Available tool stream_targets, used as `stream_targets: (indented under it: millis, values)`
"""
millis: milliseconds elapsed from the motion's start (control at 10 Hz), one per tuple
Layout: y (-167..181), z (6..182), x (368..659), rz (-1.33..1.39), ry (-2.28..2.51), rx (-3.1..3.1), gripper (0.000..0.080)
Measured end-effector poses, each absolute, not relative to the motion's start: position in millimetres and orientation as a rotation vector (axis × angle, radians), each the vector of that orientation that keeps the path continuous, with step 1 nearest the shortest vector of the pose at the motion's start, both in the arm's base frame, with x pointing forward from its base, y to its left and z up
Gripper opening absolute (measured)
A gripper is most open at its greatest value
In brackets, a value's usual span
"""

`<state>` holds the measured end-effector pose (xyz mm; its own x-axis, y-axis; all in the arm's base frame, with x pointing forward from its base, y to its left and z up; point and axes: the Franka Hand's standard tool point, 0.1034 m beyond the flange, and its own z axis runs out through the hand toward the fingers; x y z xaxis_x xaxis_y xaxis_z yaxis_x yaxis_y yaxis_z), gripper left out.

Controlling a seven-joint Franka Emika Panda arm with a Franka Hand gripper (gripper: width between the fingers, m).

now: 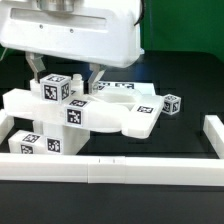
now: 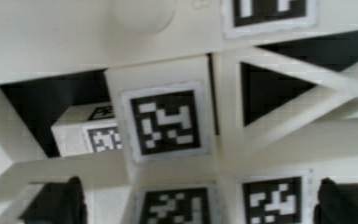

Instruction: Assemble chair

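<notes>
The chair parts (image 1: 125, 110) lie joined in a white cluster mid-table: a flat panel with tagged square pieces (image 1: 55, 90) stacked on its near side. A small tagged cube (image 1: 173, 103) lies apart toward the exterior view's right. My gripper (image 1: 68, 74) hangs just above the cluster, open, with its dark fingers (image 1: 38, 68) spread either side of the topmost tagged pieces. In the wrist view the gripper (image 2: 199, 205) is open, and a tagged square leg (image 2: 167, 122) and a ribbed panel (image 2: 309, 90) fill the picture. Nothing is held.
Long white border rails run along the front (image 1: 110, 166) and the exterior view's right (image 1: 213, 135). The large white robot housing (image 1: 75, 30) hangs over the back of the scene. The tabletop is black.
</notes>
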<state>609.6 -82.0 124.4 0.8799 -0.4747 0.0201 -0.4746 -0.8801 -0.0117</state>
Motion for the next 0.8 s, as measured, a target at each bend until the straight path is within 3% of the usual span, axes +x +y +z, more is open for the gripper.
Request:
stream_targets:
  millis: [200, 300, 800]
  values:
    - [-54, 145.6, 595, -0.021, 0.858, -2.970, 0.0649]
    - [-39, 147.9, 590, -0.011, 0.906, -2.949, 0.0649]
    - [-42, 144.7, 589, -0.006, 0.883, -2.961, 0.0649]
